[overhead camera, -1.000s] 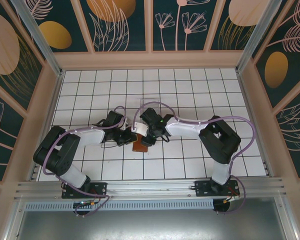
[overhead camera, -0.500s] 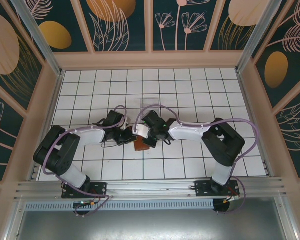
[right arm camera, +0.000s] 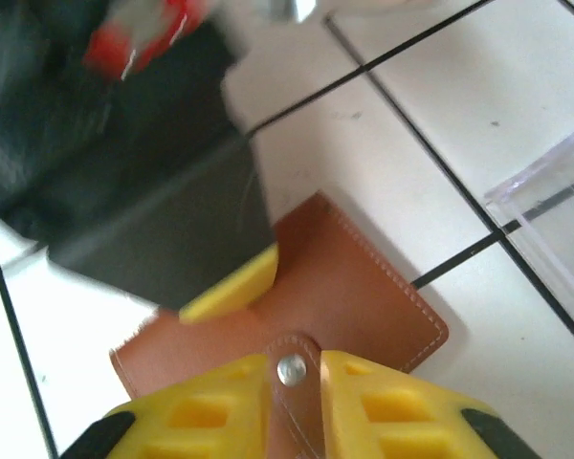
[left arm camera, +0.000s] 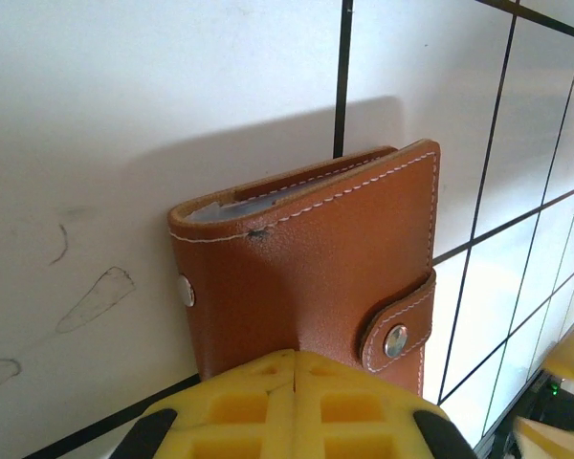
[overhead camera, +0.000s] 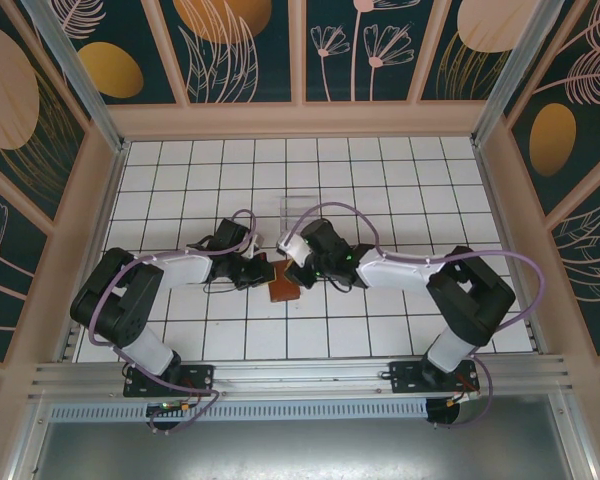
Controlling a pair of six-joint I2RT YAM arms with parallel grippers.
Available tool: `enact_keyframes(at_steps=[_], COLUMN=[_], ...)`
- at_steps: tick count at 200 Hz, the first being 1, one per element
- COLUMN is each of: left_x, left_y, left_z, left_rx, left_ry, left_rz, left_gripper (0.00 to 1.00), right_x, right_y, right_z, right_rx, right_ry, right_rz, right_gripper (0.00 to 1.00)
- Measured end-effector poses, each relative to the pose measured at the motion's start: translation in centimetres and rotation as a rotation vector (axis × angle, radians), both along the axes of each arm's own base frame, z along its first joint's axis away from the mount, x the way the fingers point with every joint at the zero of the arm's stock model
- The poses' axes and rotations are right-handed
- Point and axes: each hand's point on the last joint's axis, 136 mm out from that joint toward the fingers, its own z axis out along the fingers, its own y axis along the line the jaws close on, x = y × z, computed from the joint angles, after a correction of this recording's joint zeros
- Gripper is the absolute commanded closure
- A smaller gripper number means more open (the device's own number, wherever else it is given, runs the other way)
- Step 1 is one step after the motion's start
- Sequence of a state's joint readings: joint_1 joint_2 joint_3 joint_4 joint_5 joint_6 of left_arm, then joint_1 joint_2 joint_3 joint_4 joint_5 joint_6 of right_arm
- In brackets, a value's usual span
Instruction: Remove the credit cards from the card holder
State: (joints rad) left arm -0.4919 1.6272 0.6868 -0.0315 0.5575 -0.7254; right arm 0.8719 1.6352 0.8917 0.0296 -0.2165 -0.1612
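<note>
The card holder is a brown leather wallet lying closed on the white tiles, its snap tab fastened. The credit cards are hidden inside; a thin pale edge peeks between the covers. My left gripper is shut, its yellow fingertips pinching the edge of the holder's cover between them. In the top view it comes in from the left. My right gripper is slightly open over the holder, a finger on each side of the snap tab.
A clear acrylic stand sits on the tiles just behind the two grippers, its edge in the right wrist view. The left arm's black body and yellow pad crowd the holder. Walls ring the tiled floor.
The right arm has stretched out flatter, its elbow swinging right while its gripper stays at the holder. The left arm and the holder have barely moved.
</note>
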Motion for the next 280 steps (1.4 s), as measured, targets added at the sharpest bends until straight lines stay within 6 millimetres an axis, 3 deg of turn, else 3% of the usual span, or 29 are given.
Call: enact_keyframes(at_steps=[26, 41, 58, 87, 110, 170, 280], left_x=[0.0, 0.0, 0.0, -0.1, -0.1, -0.2, -0.2], left_y=[0.0, 0.0, 0.0, 0.0, -0.1, -0.1, -0.2], left_z=[0.0, 0.0, 0.0, 0.0, 0.0, 0.0, -0.1], left_rx=[0.0, 0.0, -0.001, -0.004, -0.012, -0.024, -0.031], left_ry=[-0.001, -0.002, -0.005, -0.013, -0.022, -0.037, -0.057], left_rz=[-0.001, -0.002, -0.005, -0.014, -0.017, -0.029, -0.045], left_gripper=[1.0, 1.0, 1.0, 1.0, 1.0, 1.0, 1.0], right_x=[1.3, 1.6, 1.7, 0.6, -0.1, 0.3, 0.2], right_y=[0.4, 0.3, 0.2, -0.5, -1.3, -1.5, -1.4], right_z=[1.6, 1.5, 0.6, -1.7, -3.1, -4.6, -5.7], right_rx=[0.058, 0.063, 0.048, -0.004, -0.059, -0.142, -0.183], right_ry=[0.141, 0.249, 0.385, 0.557, 0.643, 0.702, 0.731], right_rz=[-0.208, -0.317, -0.438, -0.557, -0.637, -0.725, -0.756], right_gripper=[0.69, 0.67, 0.62, 0.43, 0.41, 0.33, 0.34])
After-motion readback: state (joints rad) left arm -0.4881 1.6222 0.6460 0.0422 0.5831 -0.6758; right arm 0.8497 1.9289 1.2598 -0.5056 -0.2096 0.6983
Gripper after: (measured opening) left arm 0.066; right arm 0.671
